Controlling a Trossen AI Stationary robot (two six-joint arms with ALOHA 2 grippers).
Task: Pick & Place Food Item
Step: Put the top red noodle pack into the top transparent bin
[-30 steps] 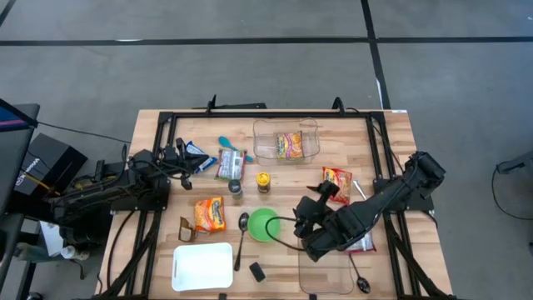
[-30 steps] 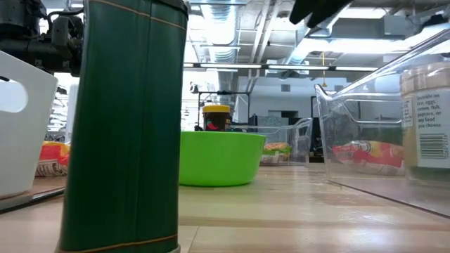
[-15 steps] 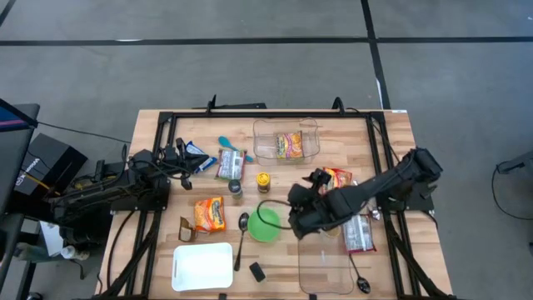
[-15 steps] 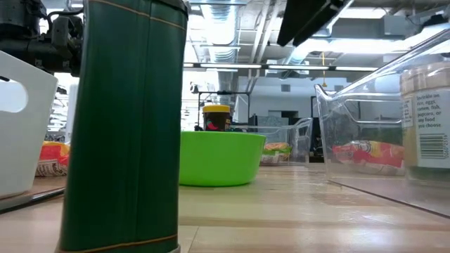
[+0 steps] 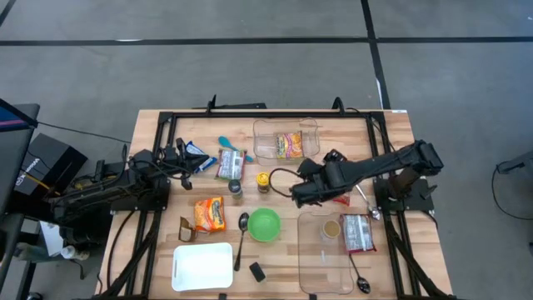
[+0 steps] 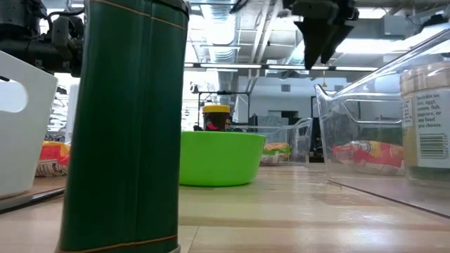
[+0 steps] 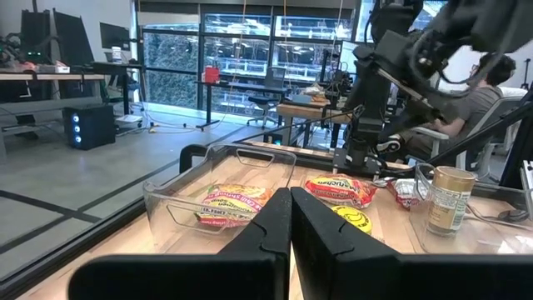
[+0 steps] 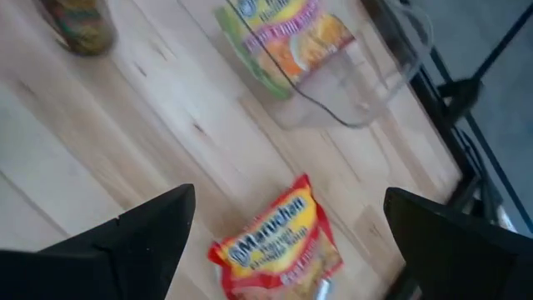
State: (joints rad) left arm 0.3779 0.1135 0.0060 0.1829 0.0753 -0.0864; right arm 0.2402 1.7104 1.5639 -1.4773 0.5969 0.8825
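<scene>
Fingers spread wide, the right gripper (image 5: 301, 193) hovers above the surface (image 5: 391, 137) over a red noodle packet (image 8: 279, 243) (empty-handed), between two clear containers (image 5: 286, 142). Left gripper (image 5: 181, 158), pressed together, waits at the surface's left edge.

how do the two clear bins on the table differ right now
The far clear bin is the smaller one and holds a single ramen packet. The near clear bin is larger, reaches the table's front edge, and holds a spice jar. Both are transparent, rectangular, open-topped and upright on the wooden table.
</scene>
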